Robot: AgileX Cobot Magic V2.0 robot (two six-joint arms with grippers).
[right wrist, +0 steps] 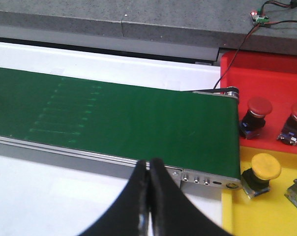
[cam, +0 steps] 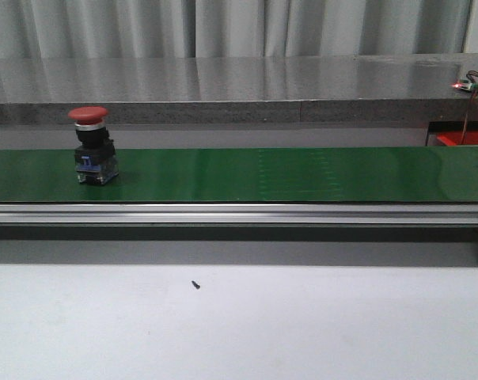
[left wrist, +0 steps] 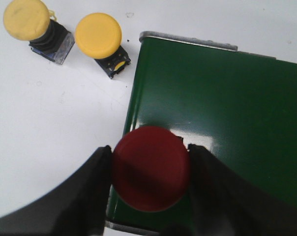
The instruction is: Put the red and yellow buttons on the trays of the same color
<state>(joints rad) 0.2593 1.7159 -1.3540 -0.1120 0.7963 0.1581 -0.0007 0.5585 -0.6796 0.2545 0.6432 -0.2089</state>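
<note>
A red button (cam: 92,147) stands upright on the green belt (cam: 302,174), near its left end, with nothing gripping it in the front view. From the left wrist camera another red cap sits between the two dark fingers (left wrist: 84,196) of the left gripper (left wrist: 151,169). The jaws are closed on this button, one on each side of the cap. Two yellow buttons (left wrist: 98,35) wait on the white table (left wrist: 50,123) just beside the belt's end.

At the far end the right gripper (right wrist: 149,196) hovers with its fingers pressed together, holding nothing, just short of the belt's near rail. Beyond the belt's end lie the red tray (right wrist: 266,73) with two red buttons (right wrist: 256,115) in it, and the yellow tray (right wrist: 247,206) with one yellow button (right wrist: 264,172).

The step in hand looks like feeding the belt — the left arm leaving this second red button standing there. To do it well, I'd say open the jaws wide, then lift straight up, so neither finger clips the broad cap and tips the piece. The right gripper needs to spread before the button arrives — and take it by the body under the cap.
</note>
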